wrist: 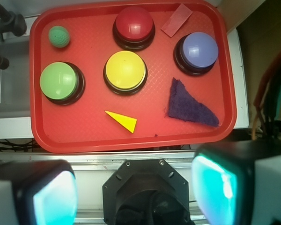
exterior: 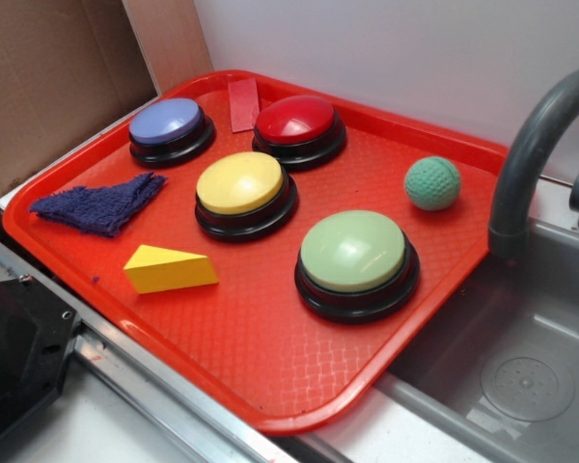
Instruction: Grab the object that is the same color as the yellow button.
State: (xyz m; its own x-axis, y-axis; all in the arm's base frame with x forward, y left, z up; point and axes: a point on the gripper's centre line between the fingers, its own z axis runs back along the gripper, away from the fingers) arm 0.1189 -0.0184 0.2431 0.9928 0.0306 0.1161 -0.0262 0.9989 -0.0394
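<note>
Red plastic tray (exterior: 270, 386) holds the yellow wedge (exterior: 170, 269) at its near left, apart from the yellow button (exterior: 241, 185) just beyond it. Farther sit red (exterior: 297, 121) and blue (exterior: 168, 123) buttons. Above the worktop edge, the claw (wrist: 136, 190) hovers wide open, empty.

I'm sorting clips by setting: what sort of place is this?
Probably a toy kitchen sink set up as a test bench: a grey plastic basin with curved grey faucet, a cardboard backdrop, and a red plastic tray of dome buttons.
</note>
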